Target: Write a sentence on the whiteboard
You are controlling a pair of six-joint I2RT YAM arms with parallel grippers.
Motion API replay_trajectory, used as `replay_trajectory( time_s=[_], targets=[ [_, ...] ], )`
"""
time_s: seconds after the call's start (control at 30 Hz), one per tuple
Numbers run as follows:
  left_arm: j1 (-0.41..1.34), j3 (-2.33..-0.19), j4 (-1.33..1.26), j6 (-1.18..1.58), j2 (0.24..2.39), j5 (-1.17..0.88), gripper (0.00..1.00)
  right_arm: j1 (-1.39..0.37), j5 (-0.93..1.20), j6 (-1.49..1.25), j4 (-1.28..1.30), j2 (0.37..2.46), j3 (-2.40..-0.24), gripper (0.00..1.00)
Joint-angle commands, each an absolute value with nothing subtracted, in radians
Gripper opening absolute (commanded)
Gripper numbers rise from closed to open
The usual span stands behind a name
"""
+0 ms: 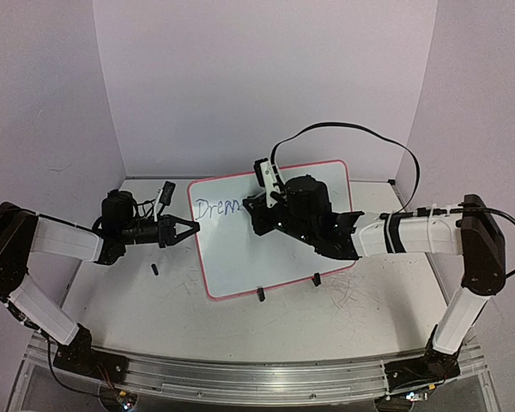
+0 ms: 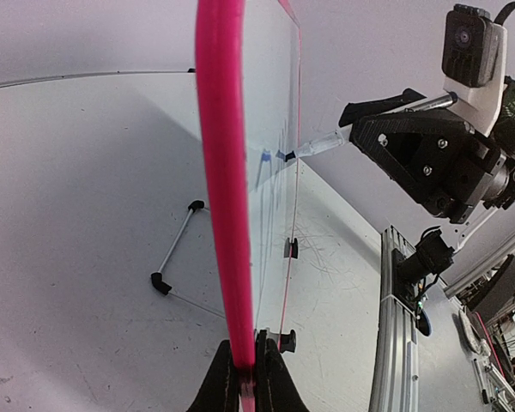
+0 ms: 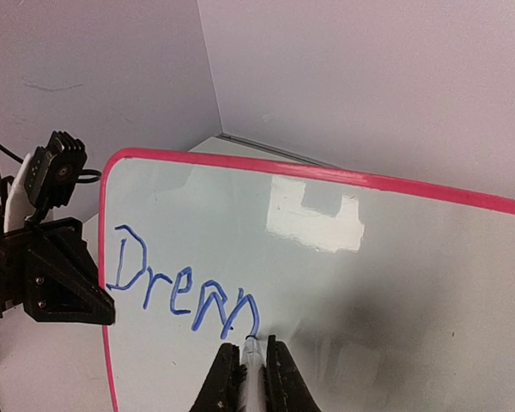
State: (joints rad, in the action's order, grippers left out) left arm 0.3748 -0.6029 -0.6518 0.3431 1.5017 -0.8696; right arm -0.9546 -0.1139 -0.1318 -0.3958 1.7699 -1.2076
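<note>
Whiteboard rim in left end effector's pinch; outstretched right end effector tight around marker, tip seemingly at board.

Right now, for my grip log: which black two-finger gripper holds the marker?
The right gripper, pinching the blue-ink marker against the pink-rimmed white whiteboard; the left gripper clamps that board's edge.
</note>
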Motion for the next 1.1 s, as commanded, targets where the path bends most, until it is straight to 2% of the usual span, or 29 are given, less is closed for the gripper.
replay_trajectory(
  time_s=[0.0,0.47,1.07],
  targets=[
    [0.382,-0.643,-0.652,0.281,1.482,-0.86,0.0,-0.951,-0.135,-0.127,-0.379,1.752,-1.219,0.0],
    [0.382,-0.643,-0.652,0.28,1.484,-0.86,0.0,-0.914,-0.166,-0.09,-0.388,1.779,-1.31,0.0],
    [0.382,-0.643,-0.65,0.276,1.485,-0.852,0.0,-0.933,-0.141,-0.16,-0.362,1.712,-1.156,0.0]
  ],
)
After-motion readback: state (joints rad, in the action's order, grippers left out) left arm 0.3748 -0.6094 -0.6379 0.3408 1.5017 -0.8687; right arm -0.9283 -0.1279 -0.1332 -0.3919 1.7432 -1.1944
